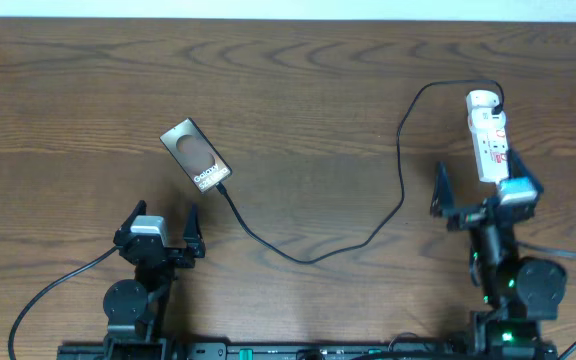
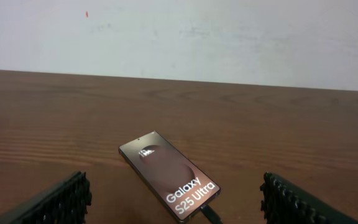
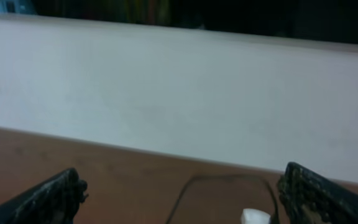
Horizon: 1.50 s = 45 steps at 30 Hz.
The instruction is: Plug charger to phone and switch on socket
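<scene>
Dark wood runs the whole desk (image 1: 288, 80), with a plain white wall (image 2: 229, 37) behind it. Both arms sit at the near edge. The left tool (image 1: 160, 235) has its jaws wide apart and holds nothing, aimed at the phone from a little way back. The right tool (image 1: 480, 195) also stands fully apart and empty, just beside the near end of the socket (image 1: 488, 135). That white strip lies lengthwise at the far right. We judge it a light, hard plastic that could skid under a sideways push, so its small red marks (image 1: 491, 152) want a press straight down. The phone (image 1: 196, 155) lies flat and askew left of centre, well apart from the strip. It is a rigid, glossy slab, likely to slide on the wood and best taken across its long edges. The charger (image 1: 308, 258) sags in a loose loop between them, limp and light, offering no stiffness except at its ends. Its black plug (image 1: 498, 100) sits at the strip's far end. Its connector (image 2: 209, 213) meets the phone's lower edge, though we cannot tell whether it is fully seated. We would take it just behind the tip. Only the slack loop lies in the way.
</scene>
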Each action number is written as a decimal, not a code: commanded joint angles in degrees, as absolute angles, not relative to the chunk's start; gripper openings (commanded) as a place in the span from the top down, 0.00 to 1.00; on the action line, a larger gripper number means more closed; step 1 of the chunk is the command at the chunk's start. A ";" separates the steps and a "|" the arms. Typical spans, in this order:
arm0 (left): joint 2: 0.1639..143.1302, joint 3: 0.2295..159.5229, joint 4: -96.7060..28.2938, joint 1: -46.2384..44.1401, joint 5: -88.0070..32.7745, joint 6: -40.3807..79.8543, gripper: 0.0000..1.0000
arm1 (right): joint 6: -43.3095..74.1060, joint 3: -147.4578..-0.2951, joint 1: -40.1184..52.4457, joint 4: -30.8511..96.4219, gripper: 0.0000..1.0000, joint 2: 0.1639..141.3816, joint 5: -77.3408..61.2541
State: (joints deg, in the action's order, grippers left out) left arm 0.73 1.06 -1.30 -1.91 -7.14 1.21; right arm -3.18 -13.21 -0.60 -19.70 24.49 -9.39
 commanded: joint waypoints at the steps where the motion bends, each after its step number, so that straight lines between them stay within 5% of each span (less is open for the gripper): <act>1: 0.25 0.23 -3.53 -1.52 -7.86 0.45 0.14 | -3.92 -5.41 -0.23 -22.02 0.01 18.17 -7.70; 13: 0.25 0.23 -3.53 -1.52 -7.86 0.45 0.14 | -1.56 -0.34 -0.45 4.43 0.01 5.37 -5.52; 45: 0.25 0.23 -3.53 -1.52 -7.86 0.45 0.14 | -1.15 -0.34 -0.43 4.05 0.01 5.37 -4.62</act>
State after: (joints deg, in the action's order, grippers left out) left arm 0.62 1.10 -1.34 -1.91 -7.14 1.21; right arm -1.91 -0.38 -0.60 3.68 5.85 -5.28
